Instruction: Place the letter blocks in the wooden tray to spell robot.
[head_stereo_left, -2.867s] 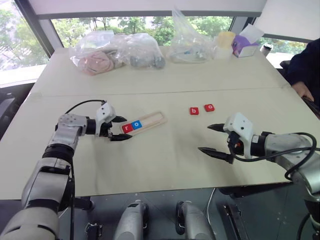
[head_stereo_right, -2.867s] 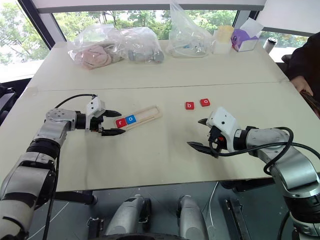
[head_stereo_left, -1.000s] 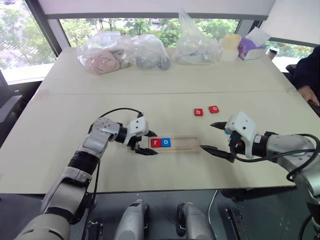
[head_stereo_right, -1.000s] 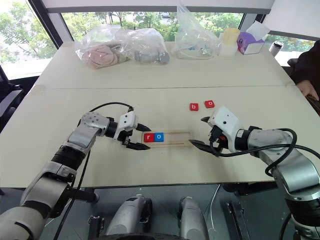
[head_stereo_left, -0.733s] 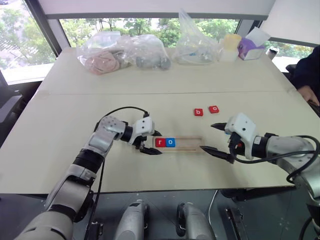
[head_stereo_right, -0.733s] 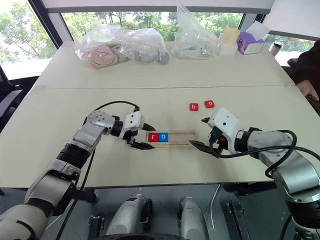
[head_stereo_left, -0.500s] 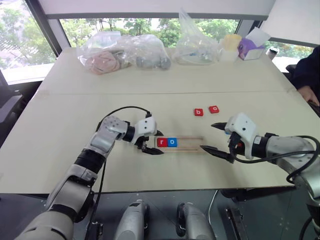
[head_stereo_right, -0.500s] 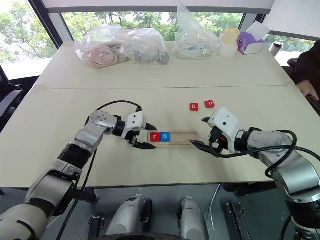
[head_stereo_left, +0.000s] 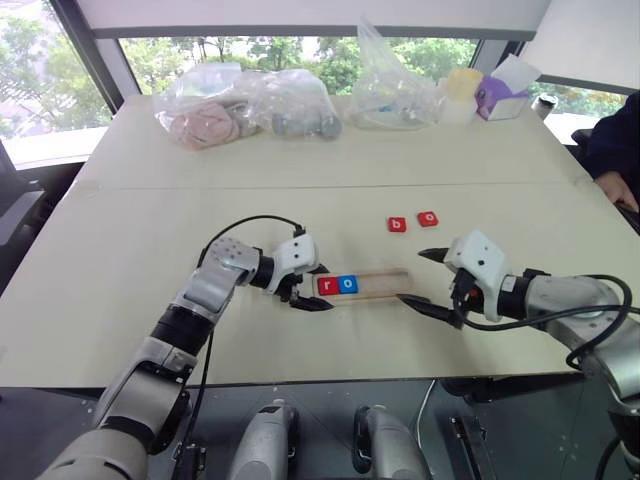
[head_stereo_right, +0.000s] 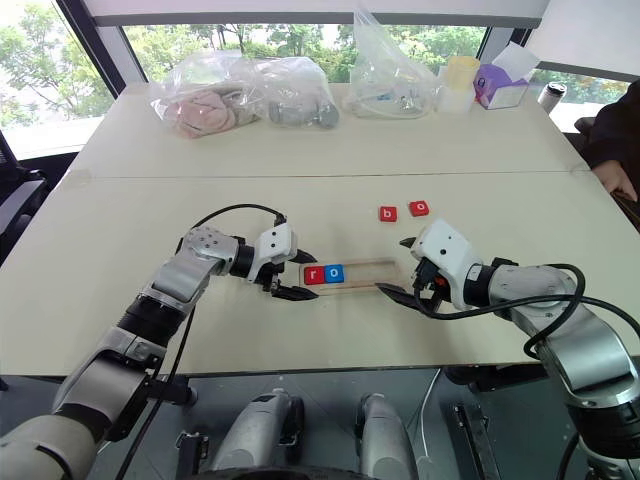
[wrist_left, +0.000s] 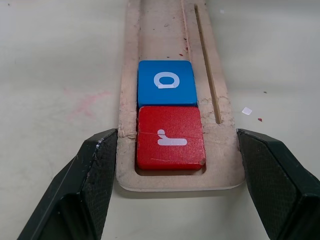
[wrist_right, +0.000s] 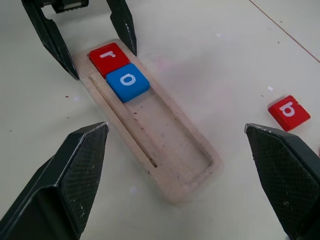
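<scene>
1. Windows behind, wide beige surface (head_stereo_left: 150, 210) in front; plastic bags (head_stereo_left: 240, 105) and a purple box (head_stereo_left: 495, 88) along the far edge.
2. Wooden tray (head_stereo_left: 385, 283) lies flat near the front, between the two grippers. Red r block (head_stereo_left: 327, 286) and blue o block (head_stereo_left: 347, 284) sit touching at its left end; the other slots are bare.
3. Red b block (head_stereo_left: 397, 224) and red o block (head_stereo_left: 427, 218) lie loose side by side, behind the tray. No t block that I can spot.
4. Left gripper (head_stereo_left: 315, 287): jaws pinch the tray's left end across its width, by the outer rims.
5. Right gripper (head_stereo_left: 412, 277): jaws spread wide, holding nothing, just off the tray's right end.
6. Handling, my read: blocks are light, rigid and thin, likely slick-faced. Pinch b across two opposite side edges, close to the surface. Tray is light and will slide if nudged, so the left hold helps.
</scene>
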